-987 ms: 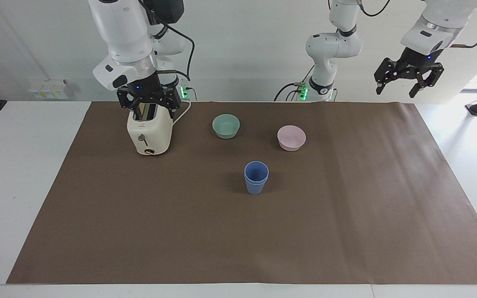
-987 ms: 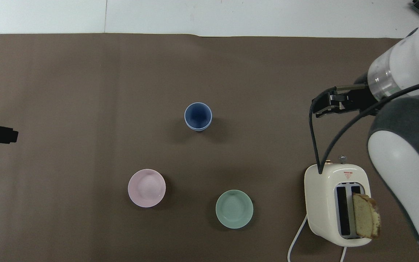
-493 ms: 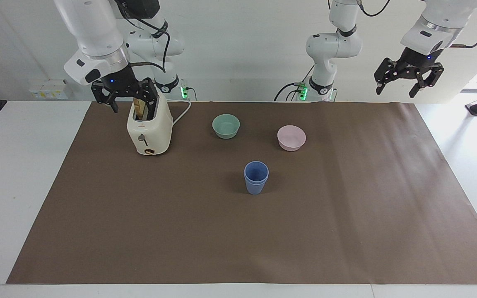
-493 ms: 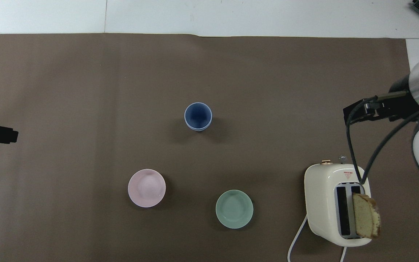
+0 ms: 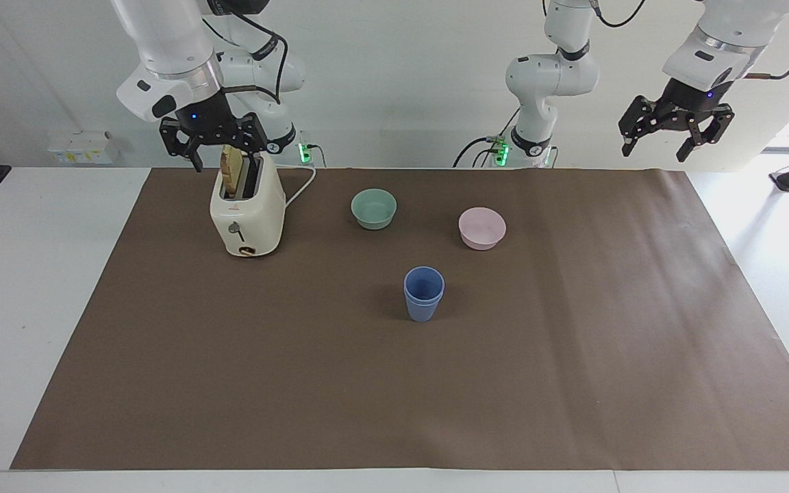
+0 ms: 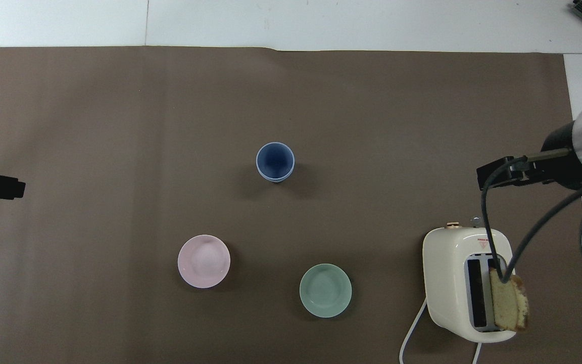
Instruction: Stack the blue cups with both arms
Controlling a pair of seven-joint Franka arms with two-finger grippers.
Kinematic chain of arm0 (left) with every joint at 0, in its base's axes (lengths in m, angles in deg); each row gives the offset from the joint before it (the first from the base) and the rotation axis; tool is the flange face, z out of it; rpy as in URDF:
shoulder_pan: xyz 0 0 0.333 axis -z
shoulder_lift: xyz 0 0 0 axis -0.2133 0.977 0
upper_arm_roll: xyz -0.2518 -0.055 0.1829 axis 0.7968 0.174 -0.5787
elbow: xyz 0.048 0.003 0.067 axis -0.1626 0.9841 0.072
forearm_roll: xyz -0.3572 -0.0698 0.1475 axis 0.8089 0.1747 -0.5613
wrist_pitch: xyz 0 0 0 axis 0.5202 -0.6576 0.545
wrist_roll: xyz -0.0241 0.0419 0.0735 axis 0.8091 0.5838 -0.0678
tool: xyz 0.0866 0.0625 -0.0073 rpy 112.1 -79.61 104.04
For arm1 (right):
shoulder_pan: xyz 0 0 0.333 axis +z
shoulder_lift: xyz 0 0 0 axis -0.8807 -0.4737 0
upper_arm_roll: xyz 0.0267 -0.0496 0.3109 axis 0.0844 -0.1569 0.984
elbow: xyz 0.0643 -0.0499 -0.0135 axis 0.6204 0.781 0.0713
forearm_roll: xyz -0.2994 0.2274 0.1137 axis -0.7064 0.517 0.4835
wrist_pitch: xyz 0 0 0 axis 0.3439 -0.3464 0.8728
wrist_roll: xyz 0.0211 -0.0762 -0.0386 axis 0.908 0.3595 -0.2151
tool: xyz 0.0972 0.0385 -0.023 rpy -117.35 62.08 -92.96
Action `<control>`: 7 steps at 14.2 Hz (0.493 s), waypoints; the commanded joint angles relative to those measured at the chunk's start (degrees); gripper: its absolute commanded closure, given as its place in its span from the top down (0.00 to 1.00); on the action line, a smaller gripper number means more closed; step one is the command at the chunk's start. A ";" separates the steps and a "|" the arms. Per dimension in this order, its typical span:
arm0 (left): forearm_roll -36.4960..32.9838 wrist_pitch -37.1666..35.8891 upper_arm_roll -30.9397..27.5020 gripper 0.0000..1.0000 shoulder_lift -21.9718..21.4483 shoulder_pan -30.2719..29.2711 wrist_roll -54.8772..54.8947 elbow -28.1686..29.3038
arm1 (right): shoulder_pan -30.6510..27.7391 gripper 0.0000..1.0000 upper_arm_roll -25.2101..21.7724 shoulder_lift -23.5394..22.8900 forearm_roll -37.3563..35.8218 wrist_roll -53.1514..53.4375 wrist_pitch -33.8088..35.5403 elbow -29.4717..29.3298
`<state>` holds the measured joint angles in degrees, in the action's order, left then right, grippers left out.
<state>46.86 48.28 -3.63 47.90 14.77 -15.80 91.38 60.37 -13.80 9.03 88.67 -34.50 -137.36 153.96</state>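
While the blue cups (image 5: 424, 293) sit nested mid-mat, right gripper (image 5: 213, 146) hangs spread above the toaster (image 5: 247, 216); left gripper (image 5: 674, 139) waits, fingers apart, well clear.

two blue cups (image 5: 424, 294) nested, two bowls (image 5: 374, 208), one toaster (image 5: 247, 212), one bread slice (image 5: 232, 170).

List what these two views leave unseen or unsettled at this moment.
- Inner blue cup: in both views only its rim and inside show; the outer cup's wall hides the rest.
- Left gripper: the overhead view's edge cuts off all but a black tip.
- Bread slice: the toaster hides its lower part in both views.
- Right gripper: the overhead view shows it only partly, beside the arm.
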 commanded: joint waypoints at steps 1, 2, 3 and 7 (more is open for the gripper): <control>-0.77 -0.67 0.41 1.00 -0.81 -0.52 0.33 0.36 | -0.84 1.00 0.22 0.97 0.95 -0.21 -1.68 1.89; -0.77 -0.59 0.32 1.00 -0.73 -0.52 0.33 0.36 | -1.01 1.00 0.22 0.96 1.04 -0.39 -1.68 1.89; -0.77 -0.67 0.41 1.00 -0.81 -0.52 0.33 0.36 | -1.10 1.00 0.22 0.88 1.13 -0.47 -1.68 1.80; -0.77 -0.67 0.32 1.00 -0.81 -0.61 0.33 0.36 | -1.37 1.00 0.22 0.79 1.48 -0.13 -1.76 1.71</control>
<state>46.86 48.28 -3.63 47.90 14.77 -15.80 91.38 60.16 -13.90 9.03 88.71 -34.50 -137.96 154.45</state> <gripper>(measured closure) 0.000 0.000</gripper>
